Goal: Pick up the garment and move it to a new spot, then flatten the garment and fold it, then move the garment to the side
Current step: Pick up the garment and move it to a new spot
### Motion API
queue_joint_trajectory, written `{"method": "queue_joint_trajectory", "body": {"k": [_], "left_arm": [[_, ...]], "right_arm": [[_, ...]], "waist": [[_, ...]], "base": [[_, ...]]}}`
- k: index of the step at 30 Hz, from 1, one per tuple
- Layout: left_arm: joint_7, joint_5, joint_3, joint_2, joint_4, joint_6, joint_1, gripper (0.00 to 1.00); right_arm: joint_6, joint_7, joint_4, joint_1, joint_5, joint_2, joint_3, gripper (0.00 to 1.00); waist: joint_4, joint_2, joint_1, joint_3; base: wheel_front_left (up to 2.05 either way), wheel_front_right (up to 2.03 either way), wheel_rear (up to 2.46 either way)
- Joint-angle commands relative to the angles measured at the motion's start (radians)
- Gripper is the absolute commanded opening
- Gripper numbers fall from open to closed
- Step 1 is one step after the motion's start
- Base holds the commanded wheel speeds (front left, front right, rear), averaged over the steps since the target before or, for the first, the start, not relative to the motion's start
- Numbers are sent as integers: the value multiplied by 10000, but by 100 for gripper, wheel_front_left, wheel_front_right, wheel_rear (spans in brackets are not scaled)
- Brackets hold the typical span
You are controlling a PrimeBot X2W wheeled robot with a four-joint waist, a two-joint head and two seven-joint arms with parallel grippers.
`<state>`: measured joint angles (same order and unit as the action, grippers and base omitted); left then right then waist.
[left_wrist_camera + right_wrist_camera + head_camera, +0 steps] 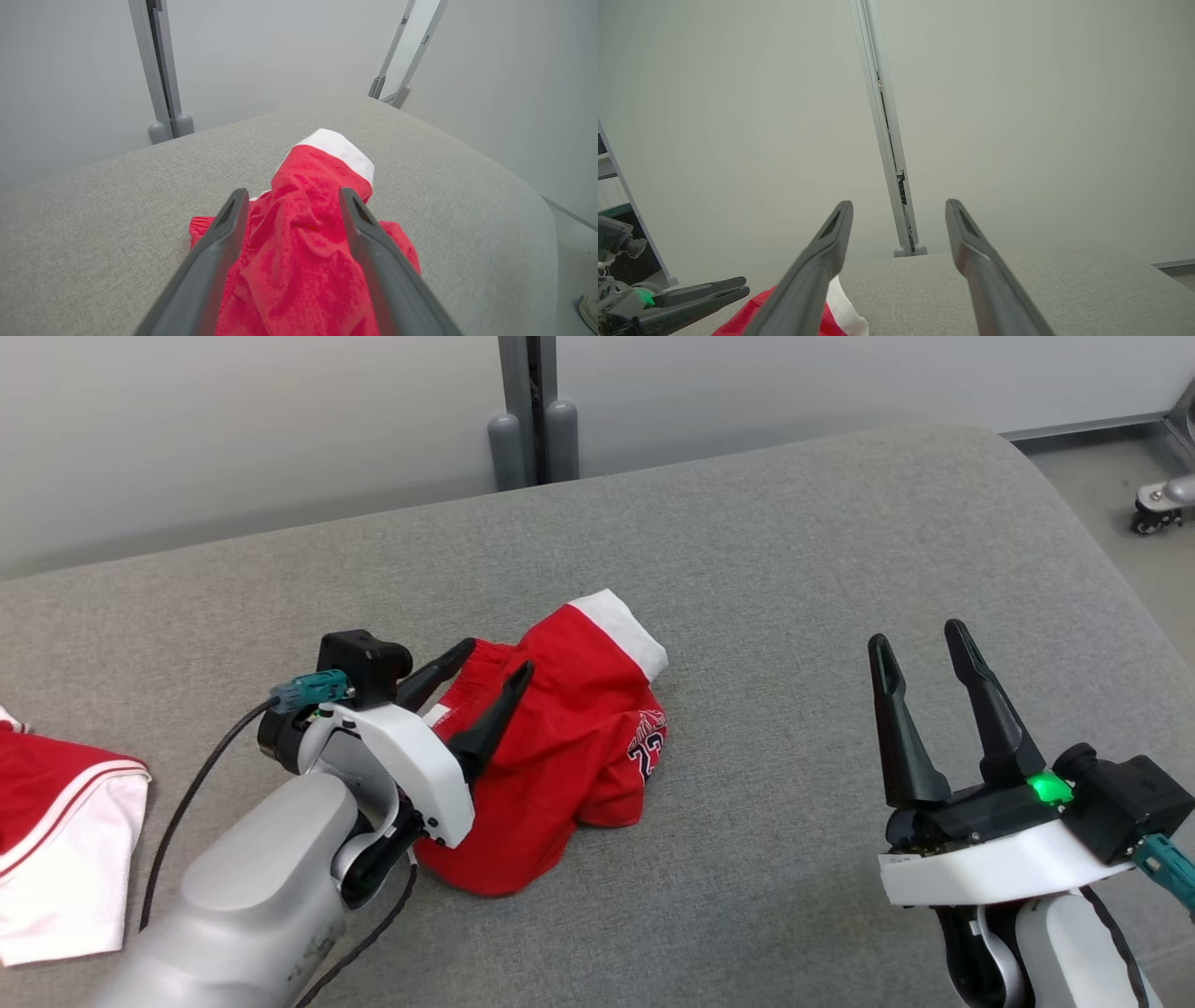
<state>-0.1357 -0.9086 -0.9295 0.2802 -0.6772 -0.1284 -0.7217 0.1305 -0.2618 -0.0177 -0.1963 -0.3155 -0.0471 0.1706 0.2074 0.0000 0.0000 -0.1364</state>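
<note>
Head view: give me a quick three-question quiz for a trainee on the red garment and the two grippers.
1. True or false: the right gripper is shut on the red garment.
2. Fill in: the left gripper has its fingers ___ over the garment.
3. The garment's white band lies: A at its end far from the robot; B under the left gripper; C tucked out of sight.
Key: 1 false, the right gripper is open and apart from it; 2 open; 3 A.

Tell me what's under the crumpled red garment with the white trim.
The grey woven fabric surface shows around the crumpled red garment, which rests on it. Whatever lies beneath its folds is covered.
</note>
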Motion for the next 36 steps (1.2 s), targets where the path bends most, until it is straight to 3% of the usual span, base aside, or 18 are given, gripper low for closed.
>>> {"method": "queue_joint_trajectory", "body": {"k": [1, 6, 9, 14, 18, 24, 25, 30, 36], "left_arm": [[-177, -97, 29, 161, 173, -33, -13, 100], [-911, -439, 658, 854, 1085, -5, 280, 100], [-1165, -461, 1241, 1382, 1692, 267, 654, 100], [-1300, 42, 2597, 2160, 3098, 1157, 1651, 100], [-1289, 758, 4060, 2377, 4518, 1864, 3208, 100], [-1293, 1708, 6127, 1721, 5830, 2383, 5356, 100], [-1292, 2161, 6592, 1320, 5974, 2334, 5879, 100], [-1293, 3333, 7491, 359, 5968, 1973, 6733, 100], [-1295, 4336, 8096, -453, 5584, 1329, 7245, 100]], "right_arm": [[5, -49, 28, 79, 41, -63, -51, 100], [5, -49, -22, 249, 186, -62, -189, 100], [5, -49, -2, 343, 273, -60, -278, 100], [5, -49, 17, 406, 454, -63, -377, 100], [5, -49, 71, 492, 558, -62, -494, 100], [5, -49, 71, 642, 627, -60, -874, 100], [5, -49, 35, 724, 673, -60, -1003, 100], [5, -49, -260, 957, 737, -59, -1308, 100], [5, -51, -971, 1147, 960, -60, -1085, 100]], "waist": [[-174, 0, 0, 133], [-573, 0, 0, 354], [-785, 0, 0, 461], [-1011, 0, 0, 574], [-1139, 0, 0, 585], [-1314, 0, 0, 587], [-1373, 0, 0, 575], [-1532, 0, 0, 586], [-1600, 0, 0, 721]], "base": [[0, 0, 0], [0, 0, 0], [0, 0, 0], [0, 0, 0], [0, 0, 0], [0, 0, 0], [0, 0, 0], [0, 0, 0], [0, 0, 0]]}}
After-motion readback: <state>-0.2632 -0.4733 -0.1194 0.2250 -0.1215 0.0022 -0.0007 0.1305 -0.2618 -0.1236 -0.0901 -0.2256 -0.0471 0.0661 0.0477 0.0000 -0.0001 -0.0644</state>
